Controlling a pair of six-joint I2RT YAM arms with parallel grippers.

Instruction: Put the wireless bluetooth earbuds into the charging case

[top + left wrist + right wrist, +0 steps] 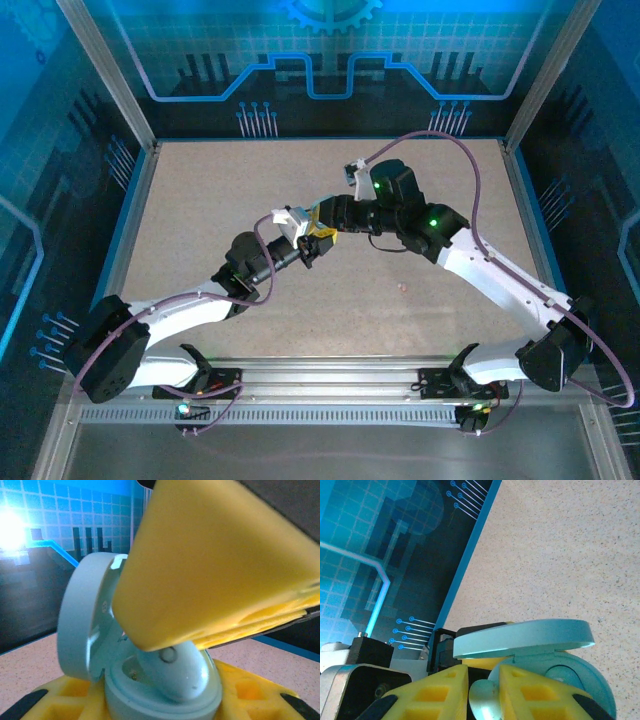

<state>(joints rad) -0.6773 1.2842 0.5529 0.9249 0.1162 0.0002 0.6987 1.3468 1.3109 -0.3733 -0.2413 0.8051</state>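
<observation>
The left jaws are part open and squeeze the charging case from both sides. Their yellow fingers press on its round bottom part. The lid is flipped open and stands up on the left.

The right jaws are part open at one pale earbud, with their yellow fingers not pinching it. In the left wrist view the earbud leans in the hollow of the case, with a right finger on top of it. I cannot tell if it sits all the way in.

From above, both jaws meet over the middle of the worktop and hide the case and earbud. The bottom of the case is cut off in both wrist views. A tiny pinkish speck lies on the worktop, too small to make out.
</observation>
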